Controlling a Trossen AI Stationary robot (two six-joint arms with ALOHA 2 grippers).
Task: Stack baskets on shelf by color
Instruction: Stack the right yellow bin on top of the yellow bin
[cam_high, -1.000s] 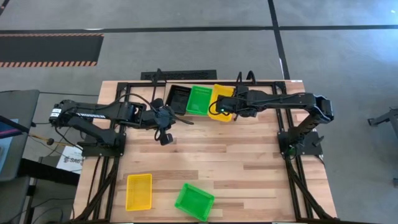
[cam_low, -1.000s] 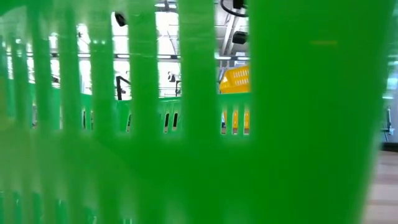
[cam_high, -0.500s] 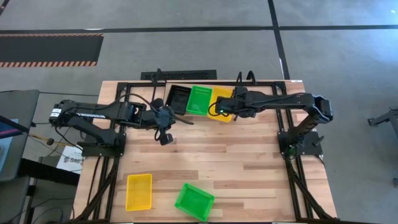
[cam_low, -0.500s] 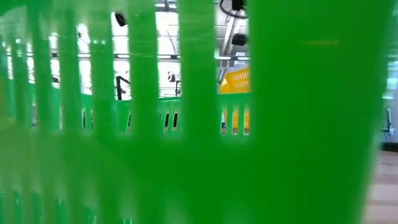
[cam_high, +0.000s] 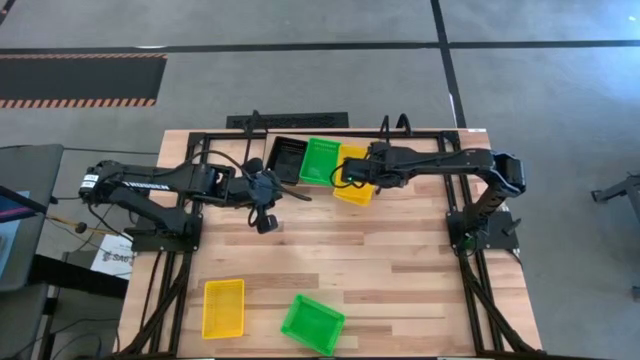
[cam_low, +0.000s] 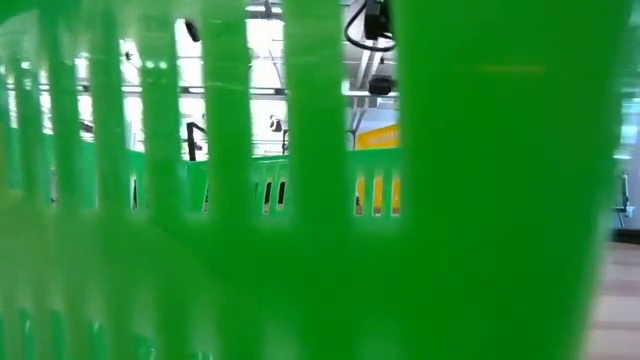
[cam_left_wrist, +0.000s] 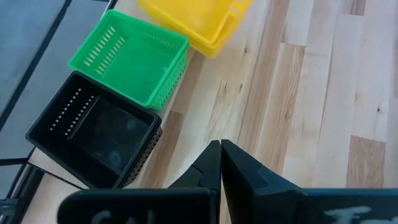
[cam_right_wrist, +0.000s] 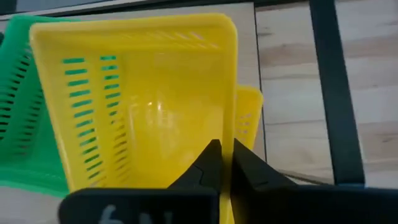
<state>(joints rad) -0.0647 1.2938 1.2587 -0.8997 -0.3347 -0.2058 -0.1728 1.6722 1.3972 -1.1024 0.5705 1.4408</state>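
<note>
Jaws of the right gripper (cam_high: 348, 180) are nearly together at the near wall of a yellow basket (cam_right_wrist: 143, 106); whether they pinch that wall I cannot tell. The basket sits tilted over a second yellow one (cam_right_wrist: 247, 121), at the worktop's (cam_high: 400, 250) far edge, so nesting on the yellow pile looks to be the aim. Beside it along that edge come the green stack (cam_high: 320, 160) and the black basket (cam_high: 288, 156), each colour getting its own spot. Left gripper (cam_left_wrist: 221, 168) hovers near them with jaws pressed shut, empty, out of the way. One yellow basket (cam_high: 223, 307) and one green basket (cam_high: 312, 323) wait near the worktop's near edge.
</note>
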